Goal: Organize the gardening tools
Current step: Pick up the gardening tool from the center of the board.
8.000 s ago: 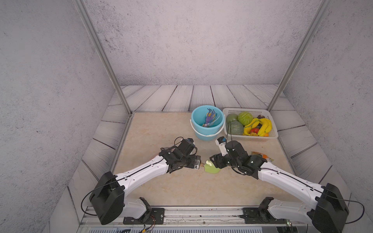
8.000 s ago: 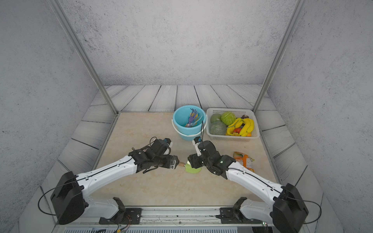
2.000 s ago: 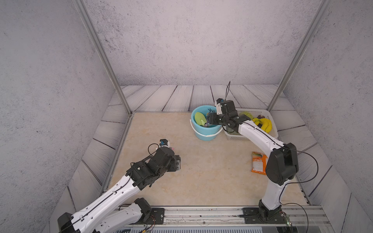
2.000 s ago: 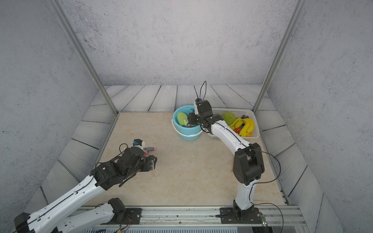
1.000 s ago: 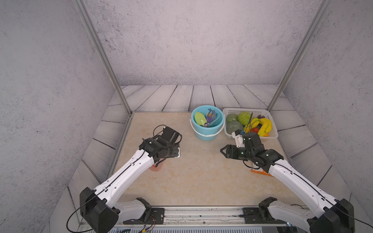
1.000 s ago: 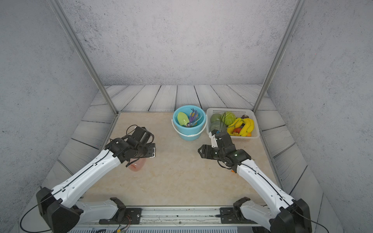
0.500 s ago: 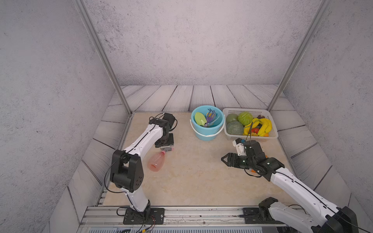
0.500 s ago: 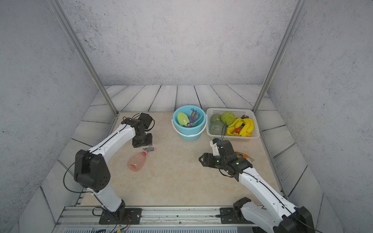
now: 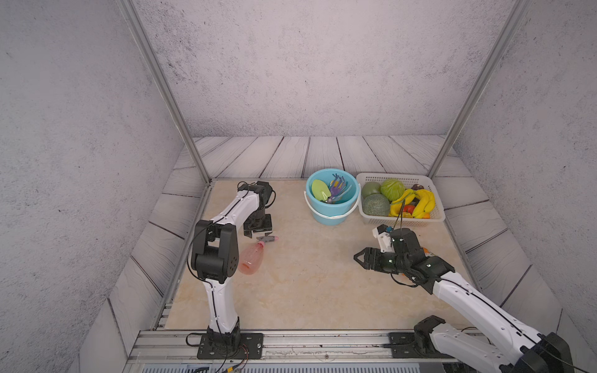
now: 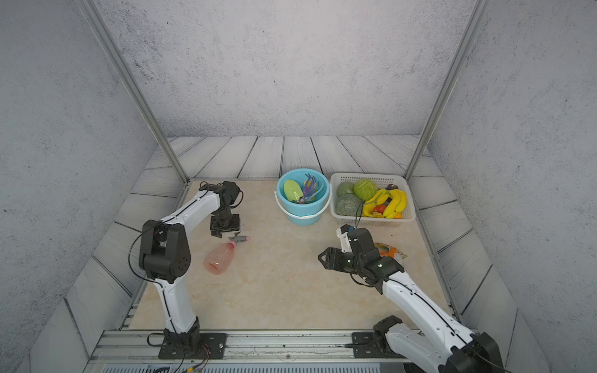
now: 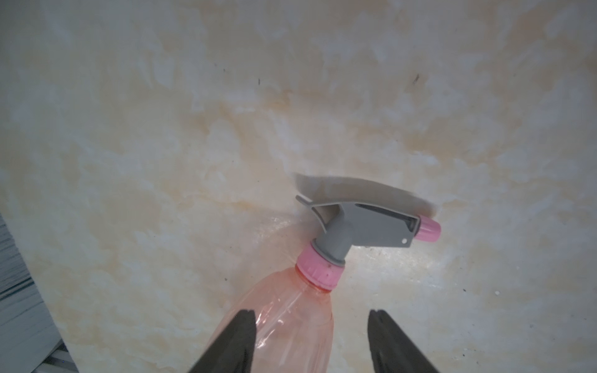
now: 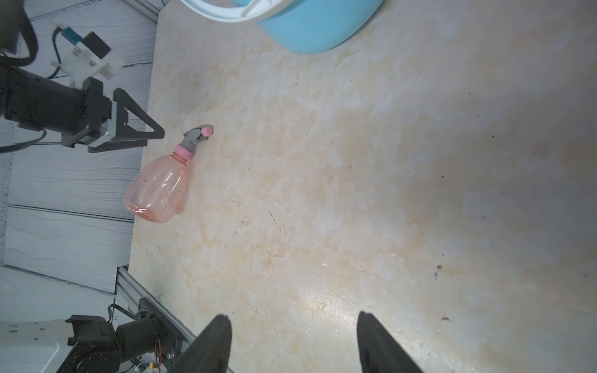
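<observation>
Pink plastic is what is left out: the spray bottle is seen lying on its side on the desk, near the left edge and well apart from the bucket. Inside that bucket the light-green trowel and the purple rake are already stowed, with pale blue prongs made out beside them; a yellow scoop cannot be made out. So most of the tidying is judged done, with one item to go.

The left gripper is held just above the bottle's grey trigger head, jaws spread, nothing gripped. In the left wrist view the bottle's shoulder is framed between the two fingers, so a grasp is judged lined up but not yet made.

The right gripper is parked over bare desk on the other side, jaws apart, nothing held. An orange packet is glimpsed beside that arm, and the fruit basket is left alone behind it.
</observation>
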Tool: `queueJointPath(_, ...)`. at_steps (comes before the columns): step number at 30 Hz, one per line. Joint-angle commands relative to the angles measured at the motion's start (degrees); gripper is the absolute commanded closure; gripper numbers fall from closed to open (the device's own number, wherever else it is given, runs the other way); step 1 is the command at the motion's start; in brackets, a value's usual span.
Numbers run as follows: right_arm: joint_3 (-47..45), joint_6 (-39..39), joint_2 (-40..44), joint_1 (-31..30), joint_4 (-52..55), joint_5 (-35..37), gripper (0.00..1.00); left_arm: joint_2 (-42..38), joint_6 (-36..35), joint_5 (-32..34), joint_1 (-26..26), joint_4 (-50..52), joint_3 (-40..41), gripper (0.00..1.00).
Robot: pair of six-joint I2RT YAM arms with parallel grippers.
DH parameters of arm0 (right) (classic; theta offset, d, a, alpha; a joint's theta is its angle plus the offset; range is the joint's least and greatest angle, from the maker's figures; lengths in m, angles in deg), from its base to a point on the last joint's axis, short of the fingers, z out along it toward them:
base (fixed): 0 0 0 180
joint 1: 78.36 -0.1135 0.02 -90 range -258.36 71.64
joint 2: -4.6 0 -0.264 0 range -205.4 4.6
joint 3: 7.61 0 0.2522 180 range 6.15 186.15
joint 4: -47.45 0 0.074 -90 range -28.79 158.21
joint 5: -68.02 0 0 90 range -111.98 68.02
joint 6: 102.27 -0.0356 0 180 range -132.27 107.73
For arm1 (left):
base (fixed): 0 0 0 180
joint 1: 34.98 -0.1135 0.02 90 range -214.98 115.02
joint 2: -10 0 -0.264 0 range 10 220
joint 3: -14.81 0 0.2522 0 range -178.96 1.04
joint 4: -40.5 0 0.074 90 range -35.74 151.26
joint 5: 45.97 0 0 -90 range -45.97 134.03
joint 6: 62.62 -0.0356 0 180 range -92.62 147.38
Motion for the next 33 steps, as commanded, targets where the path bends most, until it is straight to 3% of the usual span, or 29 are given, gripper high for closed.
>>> queueJointPath(1, -0.6, -0.6, 0.7, -0.2, -1.3, -0.9, 0.34, 1.9, -1.4, -1.0, 0.1, 1.7, -0.8, 0.38)
queueJointPath(33, -1.4, -1.9, -1.9, -0.2, -3.9, -1.5, 0.34, 7.9, -2.5, -0.3, 1.3, -1.7, 3.9, 0.48)
